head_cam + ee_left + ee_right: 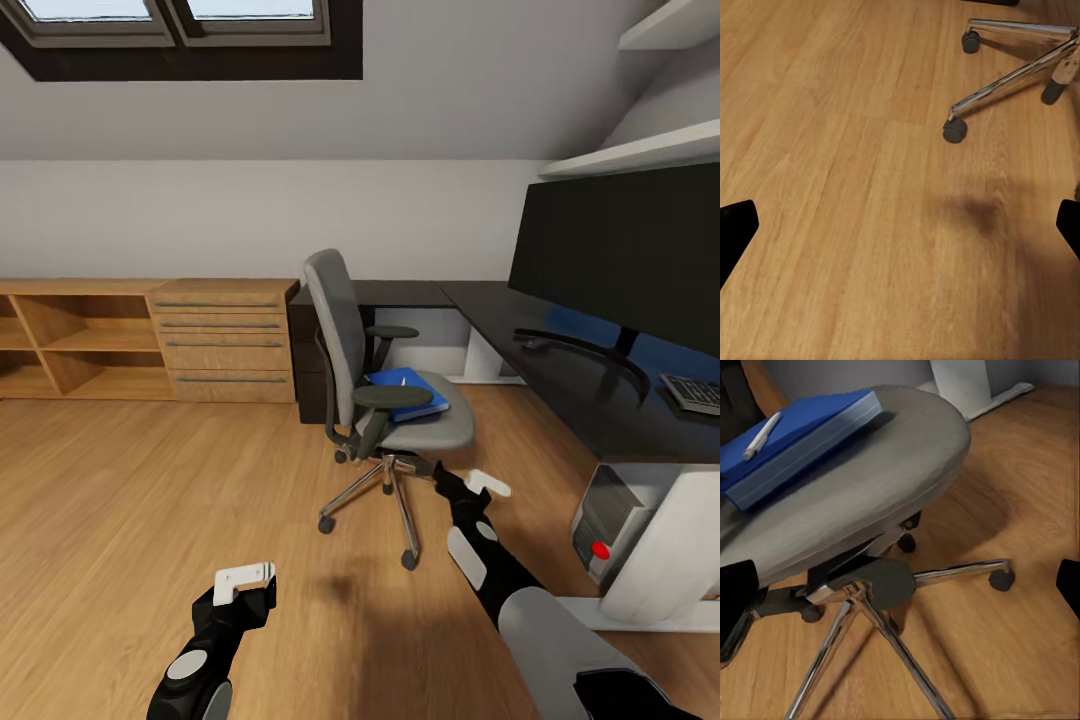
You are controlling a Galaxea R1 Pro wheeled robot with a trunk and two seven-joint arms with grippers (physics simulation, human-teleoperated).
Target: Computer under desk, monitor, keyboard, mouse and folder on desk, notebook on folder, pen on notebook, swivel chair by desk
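Head view shows me the monitor (625,265) and keyboard (692,392) already on the surface (560,375), with the computer (608,525) underneath. The folder (405,392) and pen (761,436) sit on the swivel chair (385,390), not yet moved. My right end effector (482,487) nears the seat and my left end effector (243,580) hangs low; both are wide open, empty.

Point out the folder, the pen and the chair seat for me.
folder (810,431): right wrist view, on its blue cover.
pen (761,436): right wrist view, mid-shaft, lying on the folder.
chair seat (881,472): right wrist view, bare grey upholstery beside the folder.
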